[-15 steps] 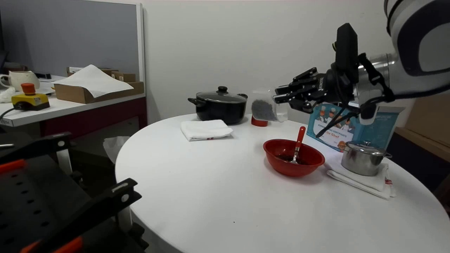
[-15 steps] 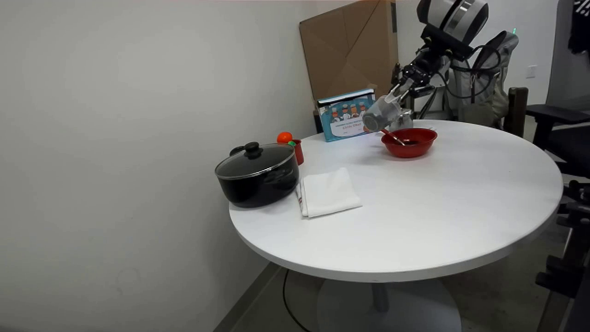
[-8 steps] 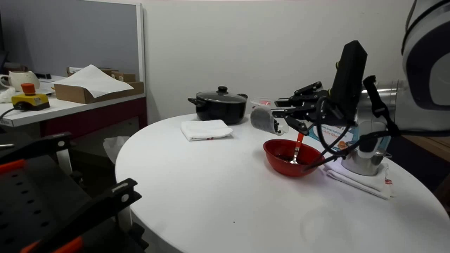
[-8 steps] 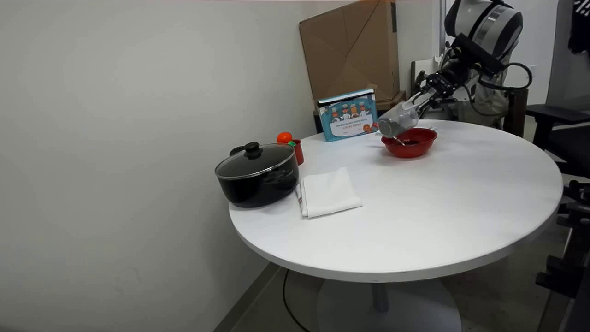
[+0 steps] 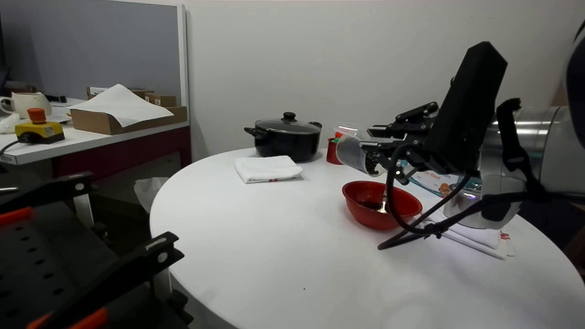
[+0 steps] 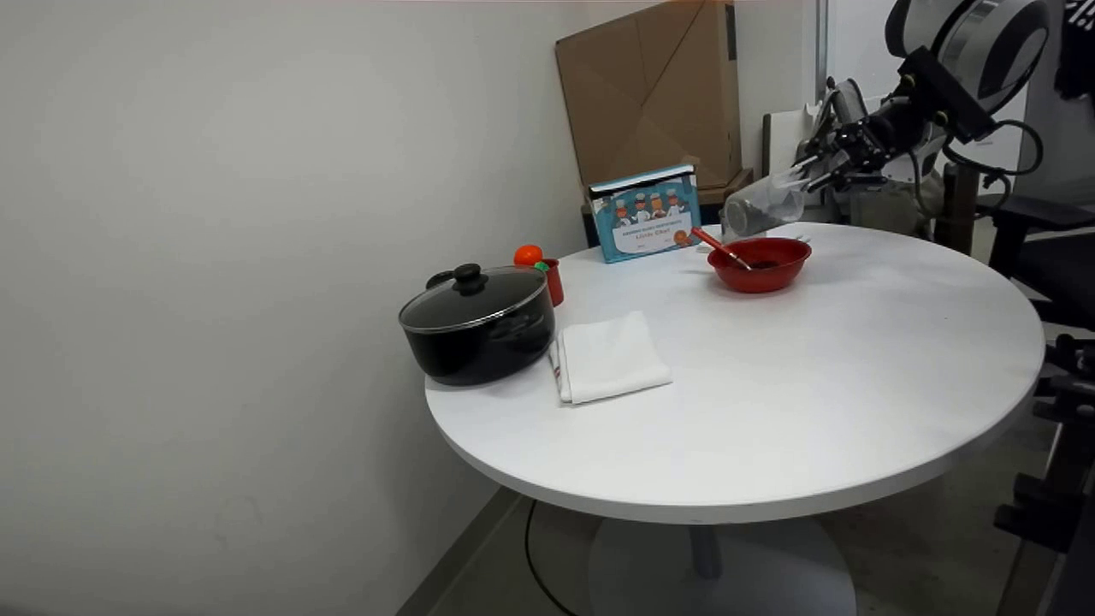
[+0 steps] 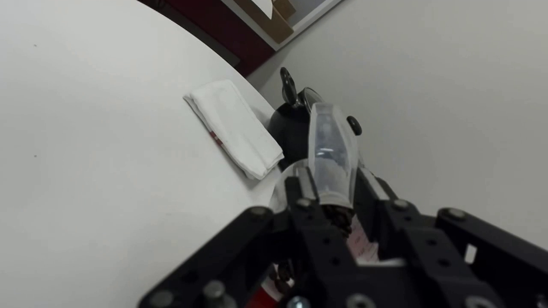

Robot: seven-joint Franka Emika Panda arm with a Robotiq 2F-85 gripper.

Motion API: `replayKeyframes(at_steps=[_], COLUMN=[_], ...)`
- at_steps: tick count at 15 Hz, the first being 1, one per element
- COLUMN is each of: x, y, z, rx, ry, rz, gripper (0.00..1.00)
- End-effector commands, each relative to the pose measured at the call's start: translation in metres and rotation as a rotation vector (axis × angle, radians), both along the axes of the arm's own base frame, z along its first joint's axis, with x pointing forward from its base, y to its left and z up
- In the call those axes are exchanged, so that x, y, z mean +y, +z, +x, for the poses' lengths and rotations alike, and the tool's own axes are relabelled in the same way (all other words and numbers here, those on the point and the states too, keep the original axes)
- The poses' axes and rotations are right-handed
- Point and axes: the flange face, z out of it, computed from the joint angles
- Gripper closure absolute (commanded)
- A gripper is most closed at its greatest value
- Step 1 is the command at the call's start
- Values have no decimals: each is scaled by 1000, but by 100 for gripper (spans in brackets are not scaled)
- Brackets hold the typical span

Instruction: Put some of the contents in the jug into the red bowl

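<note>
The black gripper (image 5: 365, 139) clamps a tilted clear plastic jug (image 5: 351, 153), dark bits (image 5: 372, 163) inside, above a wide red bowl (image 5: 372, 220) right of centre on a round white table (image 5: 256, 251); a white desk (image 5: 100, 142) stands upper left in an exterior view.

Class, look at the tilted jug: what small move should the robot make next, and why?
Probably tip the clear jug slightly further, mouth down: the gripper holds it tilted, it appears above the red bowl in both exterior views, and dark bits sit near its mouth.
</note>
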Motion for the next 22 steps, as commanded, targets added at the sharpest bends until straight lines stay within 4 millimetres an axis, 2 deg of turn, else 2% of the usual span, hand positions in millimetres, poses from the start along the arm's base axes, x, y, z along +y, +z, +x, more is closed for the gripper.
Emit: replayKeyframes(at_steps=[1, 10, 18, 22], x=[5, -4, 19, 25], y=[15, 32, 26, 19], z=[-11, -10, 9, 4], rx=[-76, -116, -144, -140], ry=[-72, -208, -216, -248], rz=[7, 23, 76, 108], gripper=[93, 93, 93, 93])
